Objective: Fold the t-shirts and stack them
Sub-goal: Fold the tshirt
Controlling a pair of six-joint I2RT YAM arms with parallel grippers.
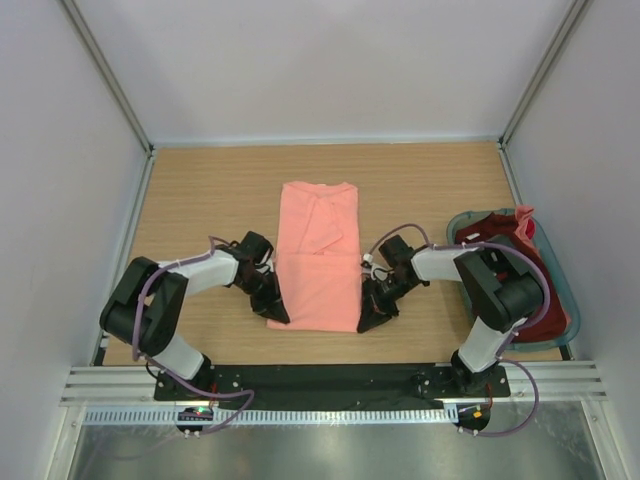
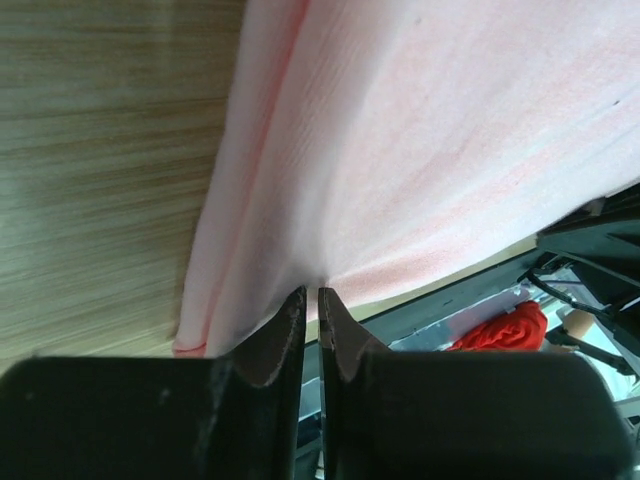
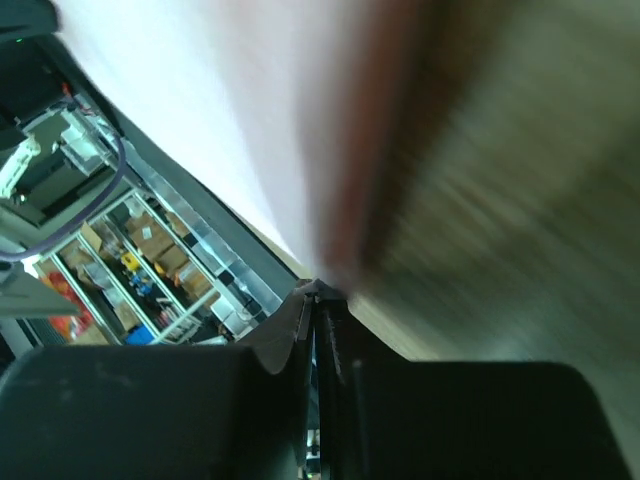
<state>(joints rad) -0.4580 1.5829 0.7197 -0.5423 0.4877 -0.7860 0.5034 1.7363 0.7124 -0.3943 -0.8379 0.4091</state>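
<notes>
A salmon-pink t-shirt point(image 1: 318, 255), folded into a long strip, lies on the wooden table point(image 1: 210, 200). My left gripper point(image 1: 278, 312) is slightly open at its near left corner; the left wrist view shows the pink cloth point(image 2: 420, 150) just beyond the tips of my left gripper point(image 2: 312, 292). My right gripper point(image 1: 370, 320) is shut on the near right corner; its view is blurred, with cloth point(image 3: 250, 130) at the tips of my right gripper point(image 3: 318, 292). A dark maroon t-shirt point(image 1: 500, 235) and another salmon-pink one point(image 1: 525, 222) lie in the basket.
The grey-teal basket point(image 1: 560, 280) stands at the right edge of the table, close behind my right arm. White walls close in the back and both sides. A black mounting rail point(image 1: 330, 380) runs along the near edge.
</notes>
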